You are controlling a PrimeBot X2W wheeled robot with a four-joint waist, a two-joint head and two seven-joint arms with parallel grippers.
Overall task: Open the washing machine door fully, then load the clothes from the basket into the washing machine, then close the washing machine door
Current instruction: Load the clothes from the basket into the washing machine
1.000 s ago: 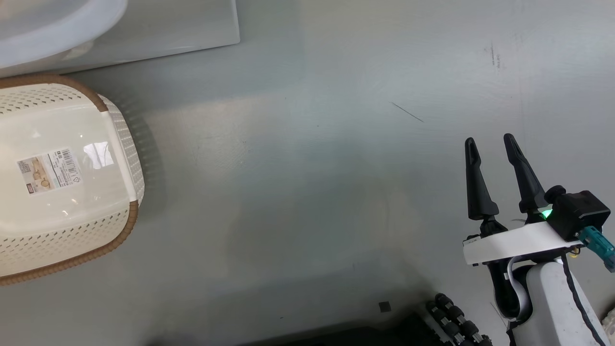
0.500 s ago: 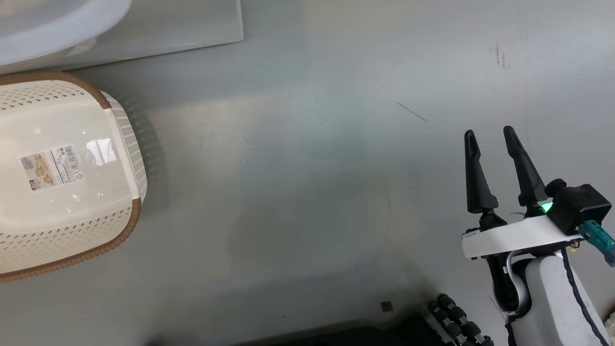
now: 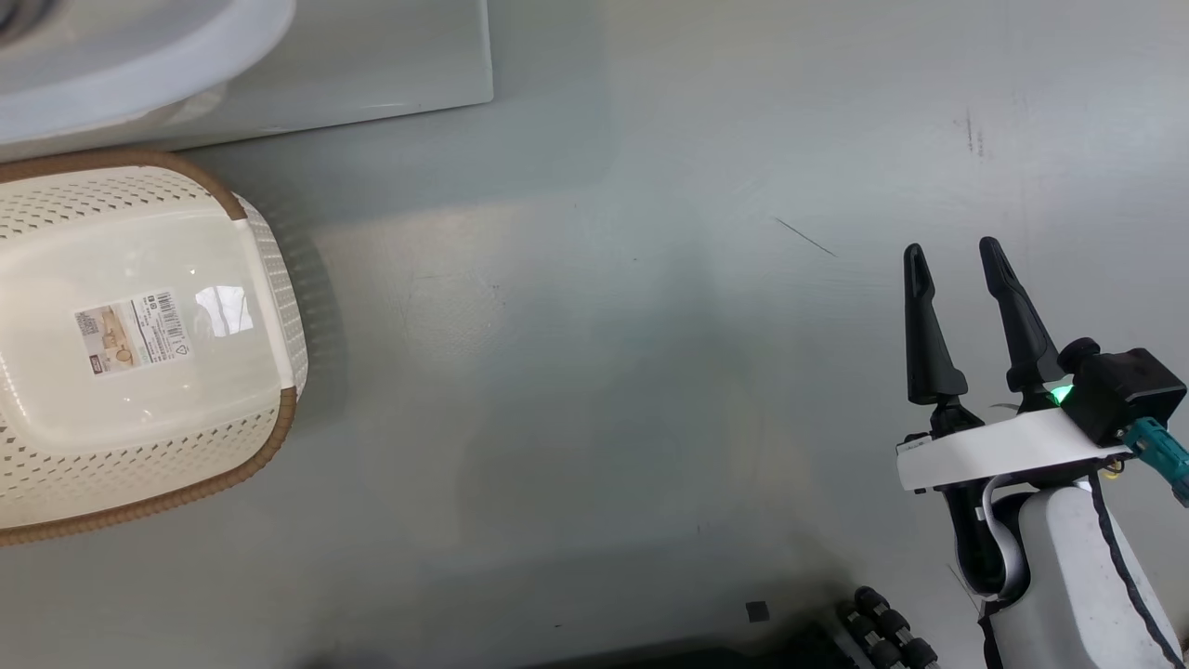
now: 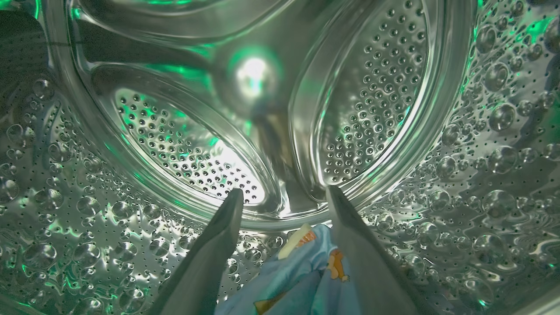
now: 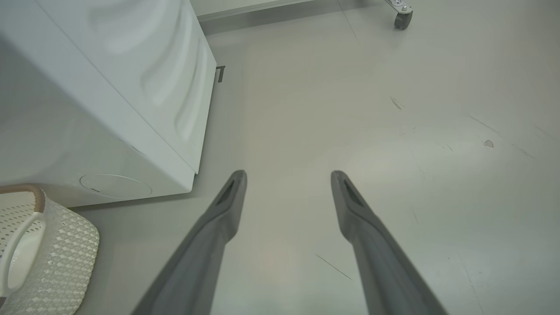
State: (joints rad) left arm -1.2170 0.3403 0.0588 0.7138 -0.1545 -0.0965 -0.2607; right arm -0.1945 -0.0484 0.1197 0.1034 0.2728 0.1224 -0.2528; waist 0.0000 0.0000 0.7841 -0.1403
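Left wrist view, item one: left hand (image 4: 284, 190), two long grey fingers spread wide apart, pinching nothing, reaching into the dimpled, perforated steel drum (image 4: 459, 175) of the big white front-loading washing machine (image 5: 109, 109)

Item two: light blue garment printed with small orange-brown cartoon animals (image 4: 293, 275), lying loose on the drum wall at six o'clock, between the lower lengths of the two fingers; whether it touches the finger at five o'clock cannot be told

Item three: cream cloth piece (image 4: 294, 245), a narrow strip at the garment's upper edge, touching it; green light glints across the steel

Head view, item four: small cream-white perforated plastic laundry basket with brown woven-look rim (image 3: 269, 446), at nine o'clock on the grey floor (image 3: 604, 372), its glossy base in plain sight and carrying a rectangular printed sticker (image 3: 135, 330); the washing machine's white body stands just beyond it at eleven o'clock

Item five: right hand (image 3: 952, 247), at four o'clock, dark fingers spread and gripping nothing, hanging over the floor well apart from the basket; a green lamp is lit at its wrist

Right wrist view, cross-reference: right hand's fingers parted above the floor; washing machine's white side at ten o'clock; basket's wall and side handle at eight o'clock, near the machine's lower corner; small castor wheel (image 5: 401, 17) at one o'clock
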